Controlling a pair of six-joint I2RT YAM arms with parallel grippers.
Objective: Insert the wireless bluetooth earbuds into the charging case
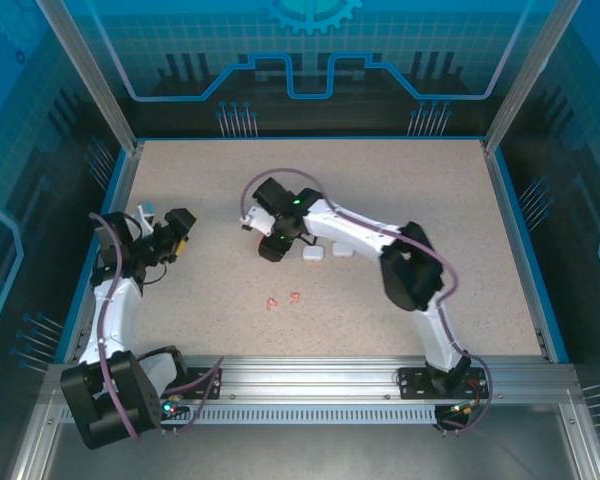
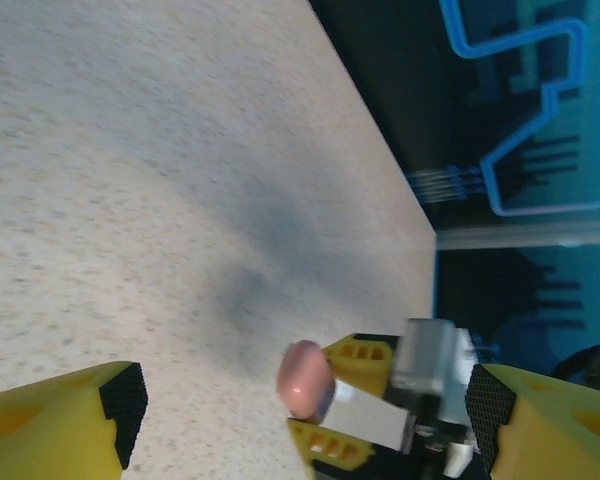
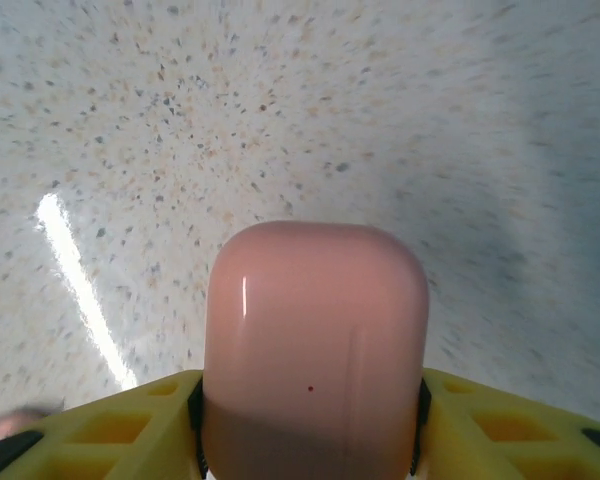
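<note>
The right gripper (image 3: 310,425) is closed on a pink case (image 3: 315,330). In the right wrist view the case stands up between the yellow fingers (image 3: 500,425), its rounded sides tight against the black pads on both flanks and its smooth face turned to the camera, with the speckled table (image 3: 280,110) behind it. The case is held clear of the table. From above, the right arm reaches from its base at the near right edge across to the middle left of the table. The salmon earbuds lie loose on the table, one earbud (image 1: 271,303) on the left and the other earbud (image 1: 295,297) just beside it on the right. Both are nearer the front edge than the right gripper and apart from both grippers. Two white cases (image 1: 312,255) sit side by side on the table just beside the right arm's wrist; they are too small to tell whether their lids are up or down. The left gripper (image 1: 183,232) is near the left edge of the table and points toward the right gripper, its jaws spread wide with nothing between them. In the left wrist view its two yellow fingers (image 2: 55,425) stand at the bottom corners, and farther off between them the right gripper shows with the pink case in its fingers
</note>
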